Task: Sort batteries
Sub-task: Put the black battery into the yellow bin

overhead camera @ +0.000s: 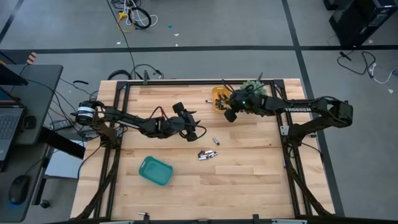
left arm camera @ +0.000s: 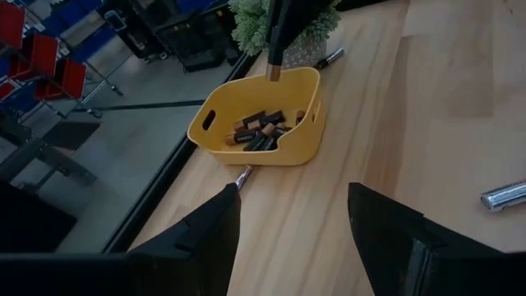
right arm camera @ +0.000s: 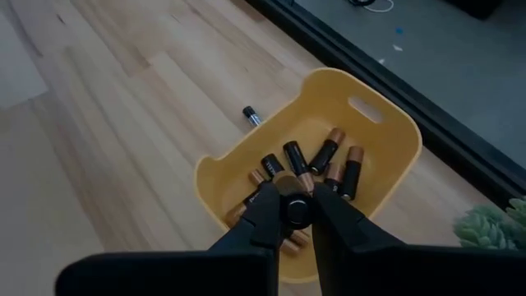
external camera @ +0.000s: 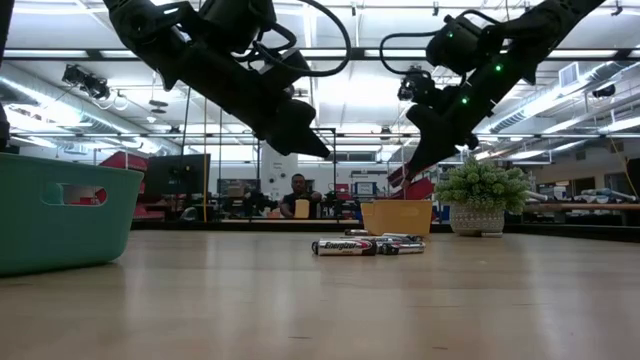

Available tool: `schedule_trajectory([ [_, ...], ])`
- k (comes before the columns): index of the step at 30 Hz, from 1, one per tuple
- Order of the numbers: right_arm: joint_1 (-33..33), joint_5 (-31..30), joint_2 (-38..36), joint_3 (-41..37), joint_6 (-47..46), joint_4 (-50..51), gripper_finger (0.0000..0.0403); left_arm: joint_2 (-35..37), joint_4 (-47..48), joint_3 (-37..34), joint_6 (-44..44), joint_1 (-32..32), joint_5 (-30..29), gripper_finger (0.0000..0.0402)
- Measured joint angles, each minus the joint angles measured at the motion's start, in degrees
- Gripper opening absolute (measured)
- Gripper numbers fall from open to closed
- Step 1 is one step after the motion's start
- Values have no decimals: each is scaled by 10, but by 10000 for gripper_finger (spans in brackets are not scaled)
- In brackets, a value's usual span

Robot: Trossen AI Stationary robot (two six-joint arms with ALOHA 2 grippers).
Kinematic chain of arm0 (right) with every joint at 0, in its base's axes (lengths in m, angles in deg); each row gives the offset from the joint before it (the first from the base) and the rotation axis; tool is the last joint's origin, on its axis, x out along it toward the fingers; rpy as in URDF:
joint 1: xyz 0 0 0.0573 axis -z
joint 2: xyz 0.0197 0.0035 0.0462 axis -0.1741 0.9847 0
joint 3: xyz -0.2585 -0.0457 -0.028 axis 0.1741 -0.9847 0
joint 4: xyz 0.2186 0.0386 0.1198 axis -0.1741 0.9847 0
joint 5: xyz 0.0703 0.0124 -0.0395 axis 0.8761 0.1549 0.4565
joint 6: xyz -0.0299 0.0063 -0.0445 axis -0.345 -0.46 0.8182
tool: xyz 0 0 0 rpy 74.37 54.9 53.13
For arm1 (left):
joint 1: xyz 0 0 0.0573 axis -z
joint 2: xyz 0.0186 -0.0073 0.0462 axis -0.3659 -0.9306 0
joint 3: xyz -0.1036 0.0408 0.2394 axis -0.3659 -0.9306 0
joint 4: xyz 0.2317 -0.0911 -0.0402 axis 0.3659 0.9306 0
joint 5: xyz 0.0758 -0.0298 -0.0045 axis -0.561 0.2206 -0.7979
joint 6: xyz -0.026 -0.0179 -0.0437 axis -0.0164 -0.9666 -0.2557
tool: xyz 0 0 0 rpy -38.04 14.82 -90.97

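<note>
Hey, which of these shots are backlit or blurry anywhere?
Low view: ceiling lights leave both arms as dark silhouettes; the near teal bin looks soft. Left wrist view: the left gripper fingers are dark. Right wrist view: evenly lit over the yellow tray.

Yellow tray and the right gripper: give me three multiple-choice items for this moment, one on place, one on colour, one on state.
1. Where is the right gripper?
A. Over the yellow tray
B. Over the teal tray
C. Beside the laptop

2. What colour is the other tray, nearer the left arm?
A. Red
B. Teal
C. White

3. How are the left gripper's fingers?
A. Shut on a battery
B. Shut on nothing
C. Open with nothing between them

Answers: 1 A, the right wrist view looks straight down into the tray, a battery between the fingertips. 2 B, the high view shows it teal. 3 C, the left wrist view shows bare table between the spread fingers.
</note>
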Motion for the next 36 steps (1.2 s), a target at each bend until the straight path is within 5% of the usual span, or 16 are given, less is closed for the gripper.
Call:
schedule_trajectory([
  [10,-7,23,0,0,3,-17,127,0,3,0,0,0,23,218],
  [15,-10,30,0,0,9,-36,159,0,31,0,0,0,193,218],
  [21,-58,128,0,0,31,-49,157,0,60,0,-7,9,366,218],
  [29,-202,129,0,0,25,-49,148,0,115,0,-12,30,371,218],
  [36,-329,-3,0,0,3,-43,140,-6,110,0,-71,41,343,218],
])
